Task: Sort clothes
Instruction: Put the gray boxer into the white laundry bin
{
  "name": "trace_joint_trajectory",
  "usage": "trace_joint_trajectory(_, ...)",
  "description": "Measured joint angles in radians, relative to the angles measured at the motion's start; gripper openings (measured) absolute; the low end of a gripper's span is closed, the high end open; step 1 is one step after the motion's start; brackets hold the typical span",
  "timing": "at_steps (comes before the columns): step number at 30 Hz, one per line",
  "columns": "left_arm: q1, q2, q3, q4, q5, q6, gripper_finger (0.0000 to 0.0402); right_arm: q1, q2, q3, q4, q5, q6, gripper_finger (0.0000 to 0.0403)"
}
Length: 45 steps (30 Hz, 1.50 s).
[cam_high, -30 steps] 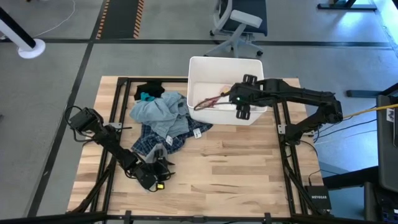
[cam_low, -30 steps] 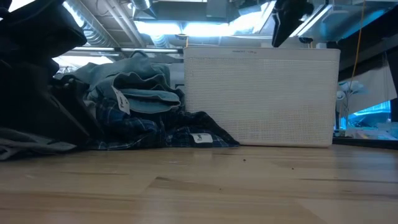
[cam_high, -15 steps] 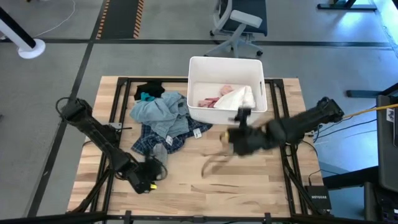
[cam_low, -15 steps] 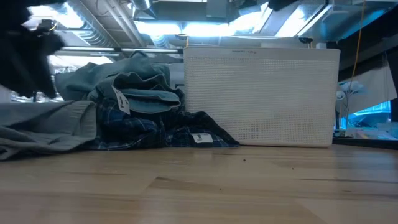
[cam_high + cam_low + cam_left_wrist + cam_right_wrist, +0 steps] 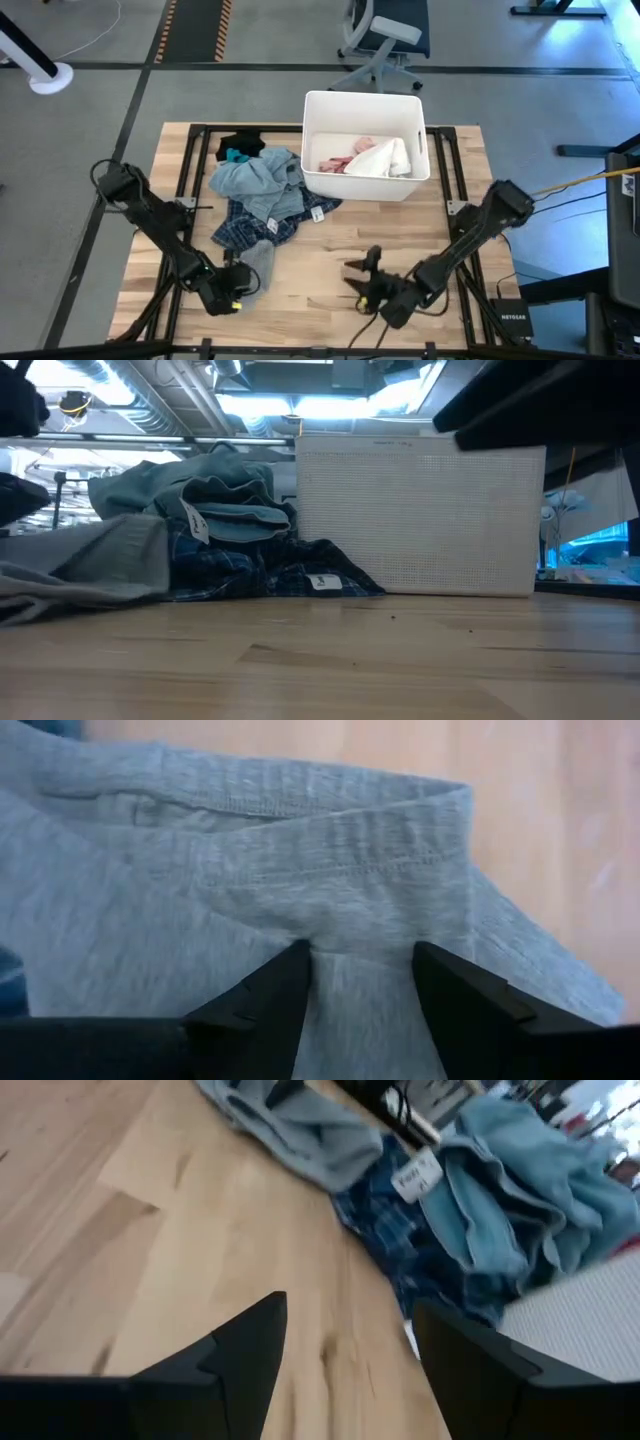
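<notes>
The clothes lie heaped at the table's far left: a light blue garment [image 5: 255, 180] on a dark blue plaid one [image 5: 245, 228], with black [image 5: 240, 143] and teal [image 5: 235, 156] behind them. A grey garment [image 5: 256, 262] trails from the plaid toward the near edge, and my left gripper [image 5: 234, 288] is part open over it. Pink [image 5: 340, 163] and white [image 5: 385, 158] clothes lie in the white bin [image 5: 312, 110]. My right gripper [image 5: 362, 278] hangs open, low over the bare wood at the near middle, touching nothing. My left gripper holds its two fingers apart over the grey garment [image 5: 360, 935], just behind a stitched hem. The fingers slant down from the table's near left. The garment lies on the table against the plaid.
The white bin stands at the far middle of the table. Bare wood [image 5: 330, 240] lies between the bin, the heap and my right gripper. An office chair [image 5: 385, 40] stands on the floor beyond the far edge.
My right gripper has swung from above the bin down toward the near edge and now hangs low over the wood. My left gripper has drawn back toward the near left corner, sinking a little.
</notes>
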Motion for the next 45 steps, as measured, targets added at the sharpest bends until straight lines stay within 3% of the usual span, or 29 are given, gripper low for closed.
trace_joint_trajectory(9,0.154,0.105,0.047,0.503,0.059,0.385,0.0178,-0.039,0.191,0.005,0.362,0.004,-0.233,0.0237)
trace_joint_trajectory(15,0.203,0.102,0.209,0.293,0.069,0.545,0.0178,-0.064,0.208,0.005,0.425,-0.101,-0.276,0.0237)
trace_joint_trajectory(18,0.199,0.103,0.288,0.183,0.070,0.545,0.0178,-0.067,0.209,0.004,0.459,-0.118,-0.327,0.0237)
trace_joint_trajectory(23,0.162,0.107,0.292,0.226,0.091,0.521,0.0178,-0.102,0.209,0.005,0.494,-0.177,-0.350,0.0237)
trace_joint_trajectory(28,0.125,0.162,0.291,0.238,0.043,0.517,0.0178,-0.101,0.209,0.005,0.487,-0.177,-0.325,0.0237)
trace_joint_trajectory(34,0.132,0.268,0.290,0.254,0.002,0.512,0.0178,-0.101,0.209,0.005,0.486,-0.169,-0.324,0.0237)
trace_joint_trajectory(41,0.147,0.299,0.290,0.273,-0.005,0.507,0.0178,-0.100,0.209,0.005,0.459,-0.169,-0.320,0.0237)
trace_joint_trajectory(45,0.148,0.299,0.290,0.276,-0.005,0.510,0.0149,-0.100,0.209,0.005,0.440,-0.169,-0.295,0.0237)
